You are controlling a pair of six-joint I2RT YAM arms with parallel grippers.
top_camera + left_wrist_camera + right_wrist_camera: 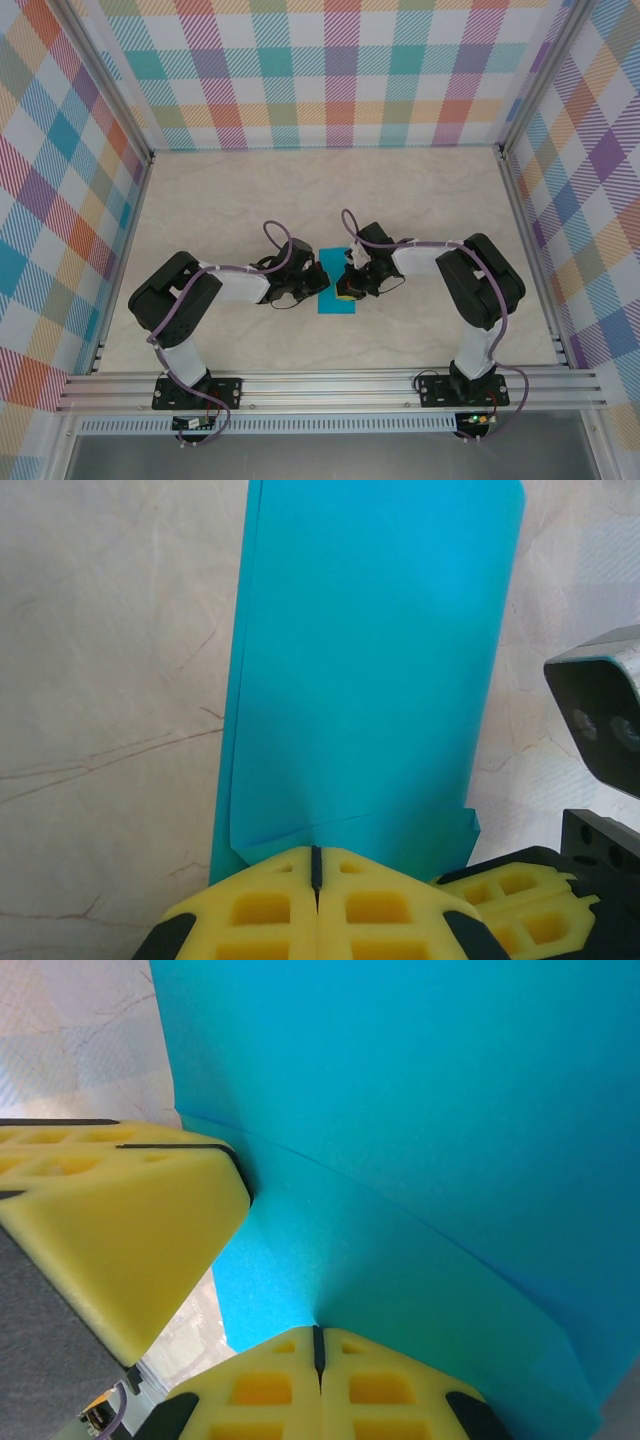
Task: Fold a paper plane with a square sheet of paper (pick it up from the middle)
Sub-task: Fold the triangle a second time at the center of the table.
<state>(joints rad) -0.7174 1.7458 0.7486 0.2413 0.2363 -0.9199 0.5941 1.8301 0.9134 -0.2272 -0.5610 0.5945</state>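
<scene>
Paper (335, 296), folded narrow, on table (250, 200) between left gripper (315, 854) and right gripper (318, 1334), both clenched, tips at its edges; likely to skew, crumple or tear under any uneven drag.

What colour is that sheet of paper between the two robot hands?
The sheet of paper is plain teal-blue, clearest in the left wrist view.

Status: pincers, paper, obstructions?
Left pincer shut, right pincer shut, tips at thin teal-blue folded paper sheet. Sheet narrow rectangle on beige table. Nothing blocking.
</scene>
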